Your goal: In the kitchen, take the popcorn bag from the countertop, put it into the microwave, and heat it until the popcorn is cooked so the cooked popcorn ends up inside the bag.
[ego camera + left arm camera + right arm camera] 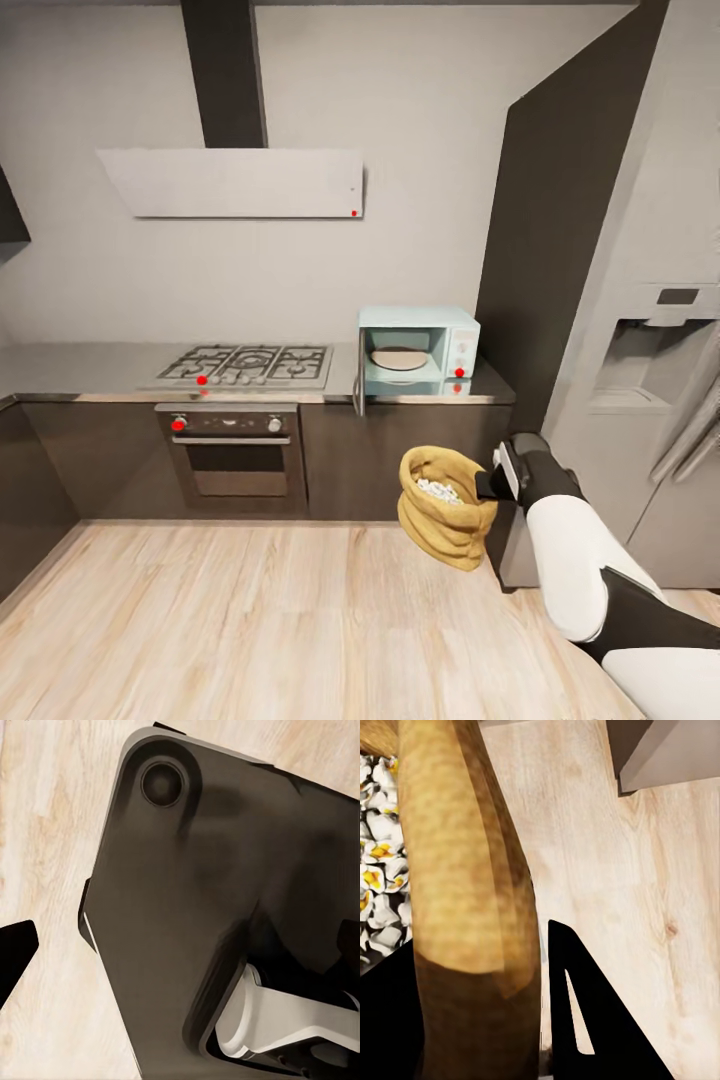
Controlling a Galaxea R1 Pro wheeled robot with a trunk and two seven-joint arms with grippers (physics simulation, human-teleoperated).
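Currently: right tool pinching the popcorn bag rim, microwave open at twelve o'clock — soft sack may tip, spilling popcorn; left tool's state indeterminable.

1. Right arm: glossy white forearm shell, rounded; a black section follows toward the elbow, then white again at the lower right.
2. Right wrist: dark grey rounded cap, with a small white block and a black mount in front of it.
3. Right gripper: flat matt black fingers; one is a pointed triangle with a narrow slot cut through.
4. Left wrist view: large dark grey base panel, rounded corners, pale edge trim, one round recess near a corner; a white moulded bracket beneath it.
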